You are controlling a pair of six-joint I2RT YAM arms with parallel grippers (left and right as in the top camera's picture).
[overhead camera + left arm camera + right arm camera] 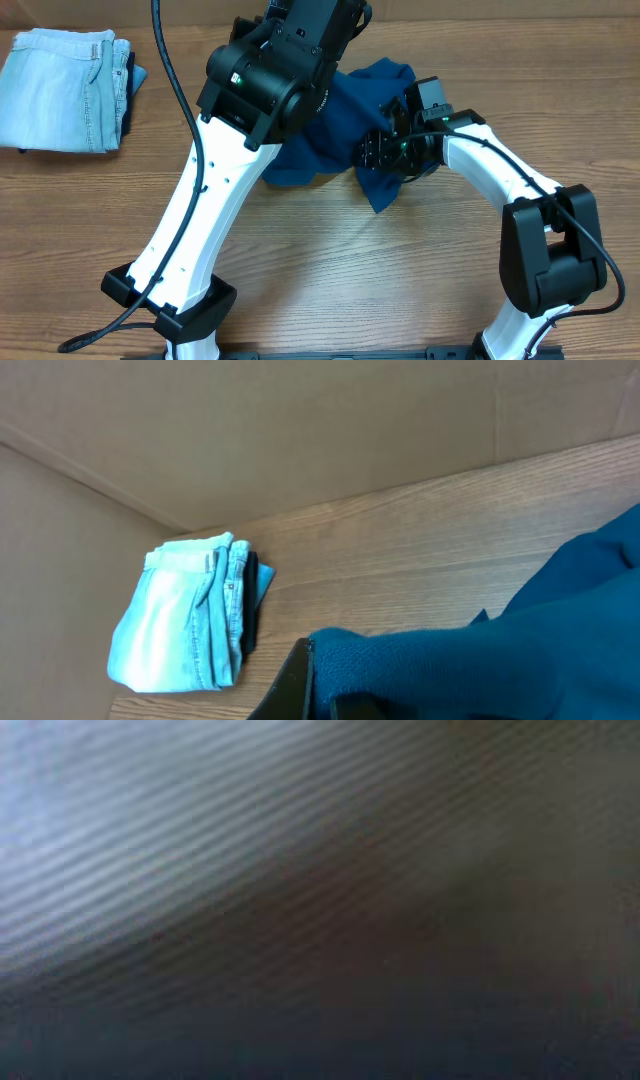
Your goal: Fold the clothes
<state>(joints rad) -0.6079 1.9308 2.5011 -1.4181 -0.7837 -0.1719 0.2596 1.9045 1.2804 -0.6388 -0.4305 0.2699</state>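
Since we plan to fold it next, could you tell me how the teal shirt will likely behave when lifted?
Probably floppy: the shirt hangs in soft folds from the left gripper, so it should sag from any grip point. Likely light, since its fabric drapes loosely in the left wrist view. Pushing it would probably just wrinkle it rather than slide it.

From above we see a bright, even picture, and the light seems to fall from overhead. The table (330, 270) has a pale shine in the middle, and soft shadows lie beside the left arm (190, 230). The left wrist picture is a bit duller. There the jeans (185, 625) look almost glowing, and the blue shirt (420, 670) close to the lens is fuzzy. The right wrist picture is all blur: grey slanted stripes, lighter at the top left, dark at the bottom right.
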